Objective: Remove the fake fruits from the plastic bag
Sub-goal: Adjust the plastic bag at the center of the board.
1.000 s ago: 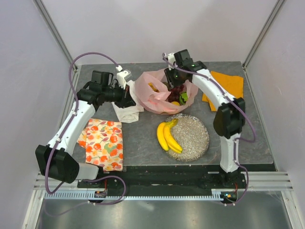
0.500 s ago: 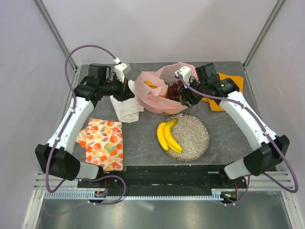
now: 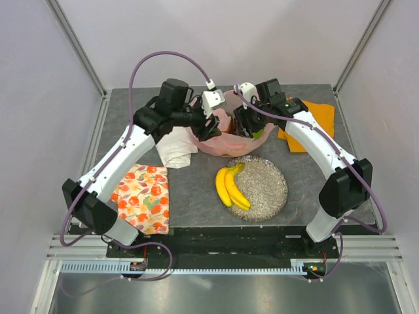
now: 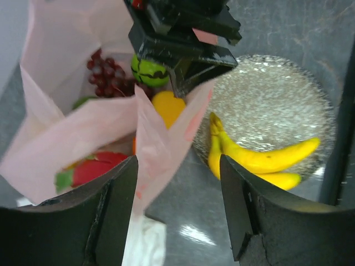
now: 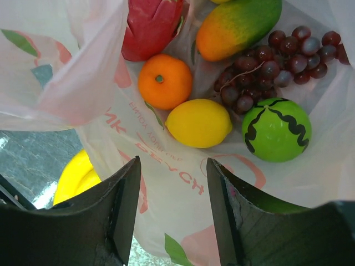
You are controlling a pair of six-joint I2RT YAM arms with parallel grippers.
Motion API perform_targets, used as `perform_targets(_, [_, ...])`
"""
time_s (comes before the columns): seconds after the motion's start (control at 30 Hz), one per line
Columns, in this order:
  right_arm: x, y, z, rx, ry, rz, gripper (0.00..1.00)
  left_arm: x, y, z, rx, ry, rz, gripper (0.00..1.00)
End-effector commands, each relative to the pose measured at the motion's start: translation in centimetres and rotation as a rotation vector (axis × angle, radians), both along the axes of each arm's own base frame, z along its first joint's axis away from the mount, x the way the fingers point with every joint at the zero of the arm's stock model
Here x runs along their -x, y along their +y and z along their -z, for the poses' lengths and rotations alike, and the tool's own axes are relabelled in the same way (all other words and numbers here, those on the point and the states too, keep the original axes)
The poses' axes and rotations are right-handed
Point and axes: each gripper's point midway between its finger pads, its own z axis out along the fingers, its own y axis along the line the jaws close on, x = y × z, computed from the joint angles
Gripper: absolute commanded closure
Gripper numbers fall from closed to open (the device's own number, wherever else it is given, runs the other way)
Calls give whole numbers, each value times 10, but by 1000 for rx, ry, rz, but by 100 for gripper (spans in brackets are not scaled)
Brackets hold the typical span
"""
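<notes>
Plastic bag (image 5: 166, 160) thin translucent pink, glossy round orange (image 5: 165, 81), glittery dish (image 3: 267, 188)

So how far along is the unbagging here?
Done: only the bananas are out, lying across the edge of the silver dish. In hand: nothing; the left gripper and right gripper are both open at the mouth of the bag. Left: the orange, lemon, green striped fruit, grapes, mango and dragon fruit are all inside it.
</notes>
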Motion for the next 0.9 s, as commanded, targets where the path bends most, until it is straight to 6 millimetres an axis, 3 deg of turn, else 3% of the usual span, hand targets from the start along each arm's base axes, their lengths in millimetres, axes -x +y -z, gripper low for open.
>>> perform_targets(0.0, [-10, 3, -30, -73, -43, 57, 41, -36, -14, -7, -135, -278, 52, 32])
perform_targets(0.13, [-13, -2, -25, -109, 4, 93, 41, -45, -19, 11, -167, -259, 52, 38])
perform_targets(0.23, [-12, 0, -17, -120, 34, 96, 41, -49, -17, 26, -184, -209, 14, 55])
perform_targets(0.27, [-11, 1, -15, -121, 40, 93, 41, -48, -16, 30, -187, -198, 8, 66])
perform_targets(0.3, [-9, 0, -11, -118, 52, 99, 41, -45, -13, 36, -188, -169, -11, 97])
perform_targets(0.37, [-1, -3, -3, -109, 73, 101, 41, -41, -5, 27, -163, -155, -75, 98])
perform_targets(0.4, [4, -5, 1, -104, 84, 99, 41, -38, 4, 34, -155, -103, -133, 98])
perform_targets(0.43, [14, -9, 18, -82, 121, 96, 41, -32, 13, 20, -118, -104, -178, 98])
perform_targets(0.47, [22, -12, 19, -73, 118, 92, 42, -28, 20, 18, -89, -71, -230, 98])
perform_targets(0.5, [36, -15, 41, -43, 160, 82, 42, -23, 35, 36, -52, 50, -329, 98])
perform_targets(0.53, [45, -17, 45, -28, 157, 66, 42, -13, 45, 31, -13, 83, -372, 98])
perform_targets(0.57, [51, -20, 55, -5, 170, 62, 42, -3, 54, 56, -25, 167, -409, 98])
perform_targets(0.6, [65, -21, 72, 22, 207, 50, 42, 8, 58, 64, -4, 251, -431, 98])
perform_targets(0.63, [69, -22, 77, 33, 214, 42, 42, 14, 61, 72, -3, 285, -434, 98])
perform_targets(0.73, [64, -18, 74, 31, 206, 33, 42, 26, 64, 87, 26, 378, -473, 99])
perform_targets(0.77, [56, -17, 69, 30, 185, 32, 42, 29, 62, 89, 45, 404, -461, 98])
perform_targets(0.8, [42, -11, 52, 16, 132, 34, 42, 28, 61, 89, 53, 408, -463, 98])
perform_targets(0.87, [23, -6, 46, 19, 100, 34, 42, 21, 61, 88, 70, 404, -474, 98])
